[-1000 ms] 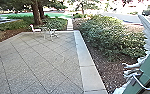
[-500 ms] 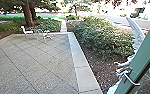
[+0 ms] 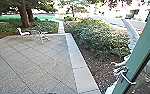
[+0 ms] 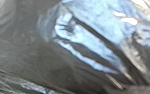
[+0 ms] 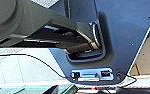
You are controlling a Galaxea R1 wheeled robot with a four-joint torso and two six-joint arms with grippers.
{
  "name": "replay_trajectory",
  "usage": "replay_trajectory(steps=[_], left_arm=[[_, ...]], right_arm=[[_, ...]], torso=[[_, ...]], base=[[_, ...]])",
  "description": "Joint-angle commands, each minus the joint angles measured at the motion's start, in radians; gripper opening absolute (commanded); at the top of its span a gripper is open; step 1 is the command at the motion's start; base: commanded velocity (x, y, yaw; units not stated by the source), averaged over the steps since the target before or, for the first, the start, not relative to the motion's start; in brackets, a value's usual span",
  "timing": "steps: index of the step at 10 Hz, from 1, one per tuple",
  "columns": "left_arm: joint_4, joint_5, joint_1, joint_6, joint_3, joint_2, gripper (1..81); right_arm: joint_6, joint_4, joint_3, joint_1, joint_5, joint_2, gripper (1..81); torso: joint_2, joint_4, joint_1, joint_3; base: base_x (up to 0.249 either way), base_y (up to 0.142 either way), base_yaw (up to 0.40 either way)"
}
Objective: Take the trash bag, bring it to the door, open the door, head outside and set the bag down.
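Close against the left wrist camera hangs or lies the dark, shiny trash bag (image 4: 53,60); I cannot tell whether either pincer is apart, together or clamped. Rightward stands the green-framed door (image 3: 138,56); ahead, the paved yard (image 3: 38,65) and a white chair (image 3: 23,33).

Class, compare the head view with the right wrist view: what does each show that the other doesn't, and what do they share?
Head view: the door's green frame with its handle, a white chair, leafy bushes and a tree trunk.

Right wrist view: the robot's own dark plate and jointed bar, plus a thin dark cable.

Both: paved ground. Whether green parts low in the wrist picture are that door, I can't tell.
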Motion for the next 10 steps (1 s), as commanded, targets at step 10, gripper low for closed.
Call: replay_trajectory(steps=[10], left_arm=[[-0.032,0.121,-0.245,0.0,-0.189,-0.009,1.0]], right_arm=[[-0.004,-0.014,0.013,0.016,-0.05,-0.008,81.1]], torso=[[0.0,0.391,0.0,0.0]], base=[[0.0,0.0,0.0]])
